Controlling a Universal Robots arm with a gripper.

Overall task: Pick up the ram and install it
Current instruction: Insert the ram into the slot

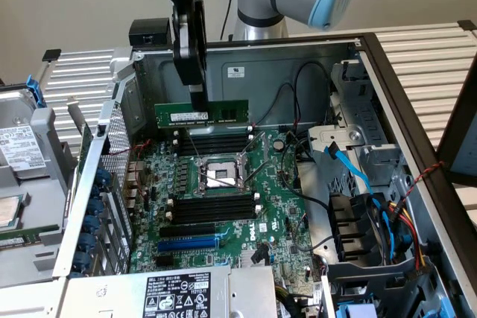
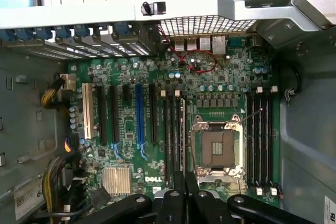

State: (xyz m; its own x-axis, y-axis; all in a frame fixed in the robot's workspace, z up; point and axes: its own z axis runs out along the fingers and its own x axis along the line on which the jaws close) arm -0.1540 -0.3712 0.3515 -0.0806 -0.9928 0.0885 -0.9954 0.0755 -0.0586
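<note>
On the slatted worktop (image 1: 428,57) the computer case (image 1: 298,72) lies open, and I see my hand (image 1: 198,102) clenched on the ram (image 1: 223,114), lifted and hanging just above the black memory slots (image 1: 212,143), not yet seated.

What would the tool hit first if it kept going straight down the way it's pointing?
Likely the black memory slots beside the CPU socket, with the ram in its grip touching before the tool itself. Depth leaves unclear which bank.
</note>
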